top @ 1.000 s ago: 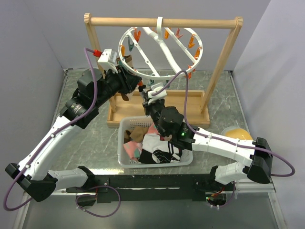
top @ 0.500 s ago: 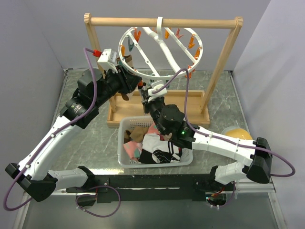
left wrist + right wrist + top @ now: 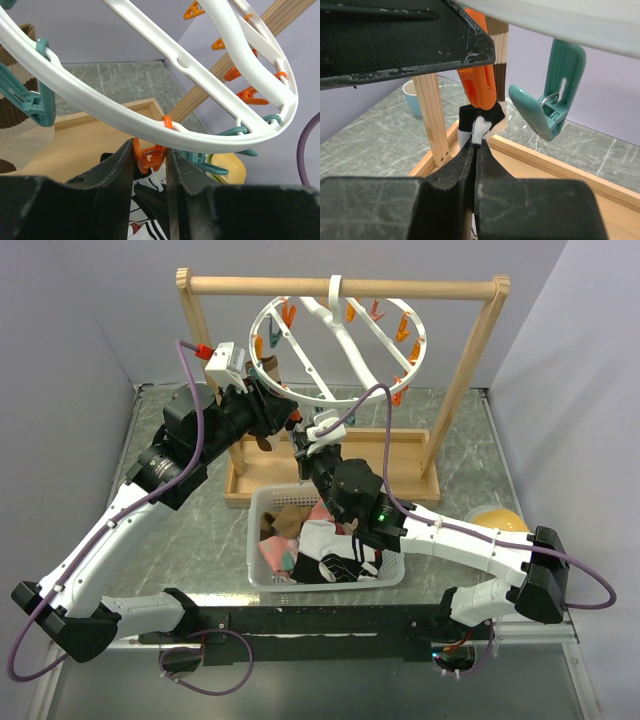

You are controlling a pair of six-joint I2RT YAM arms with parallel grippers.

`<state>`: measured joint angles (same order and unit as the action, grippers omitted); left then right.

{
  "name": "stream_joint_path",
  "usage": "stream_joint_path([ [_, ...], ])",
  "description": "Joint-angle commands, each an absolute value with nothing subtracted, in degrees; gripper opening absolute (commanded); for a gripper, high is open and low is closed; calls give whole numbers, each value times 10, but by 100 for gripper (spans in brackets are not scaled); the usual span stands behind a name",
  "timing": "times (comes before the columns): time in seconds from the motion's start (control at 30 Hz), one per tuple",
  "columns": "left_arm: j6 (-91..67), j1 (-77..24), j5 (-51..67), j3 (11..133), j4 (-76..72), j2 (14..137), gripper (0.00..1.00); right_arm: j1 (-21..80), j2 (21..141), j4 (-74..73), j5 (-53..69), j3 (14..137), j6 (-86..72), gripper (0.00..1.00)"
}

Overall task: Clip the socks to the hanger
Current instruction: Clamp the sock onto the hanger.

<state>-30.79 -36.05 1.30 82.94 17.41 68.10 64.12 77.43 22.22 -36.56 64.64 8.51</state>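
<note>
Now the left gripper [image 3: 150, 152] pinches an orange peg [image 3: 481, 85] on the hanger [image 3: 100, 107]; the right gripper [image 3: 475, 146], clamped on a black-and-white sock [image 3: 481, 119], holds it at that peg's lower tip.

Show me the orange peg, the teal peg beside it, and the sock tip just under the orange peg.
orange peg [image 3: 480, 85], right wrist view, on its lower body.
teal peg [image 3: 575, 60], right wrist view, on its upper handle.
sock [image 3: 492, 116], right wrist view, on the black tip under the orange peg.
</note>
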Motion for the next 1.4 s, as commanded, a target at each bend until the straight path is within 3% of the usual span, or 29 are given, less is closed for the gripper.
stream_joint_path([
  [0.0, -315, -364, 17, 838, 157, 679, 1, 638, 766, 235, -365, 669, 84, 0],
  [1.37, -314, -360, 19, 840, 151, 681, 1, 638, 758, 233, -350, 688, 108, 0],
])
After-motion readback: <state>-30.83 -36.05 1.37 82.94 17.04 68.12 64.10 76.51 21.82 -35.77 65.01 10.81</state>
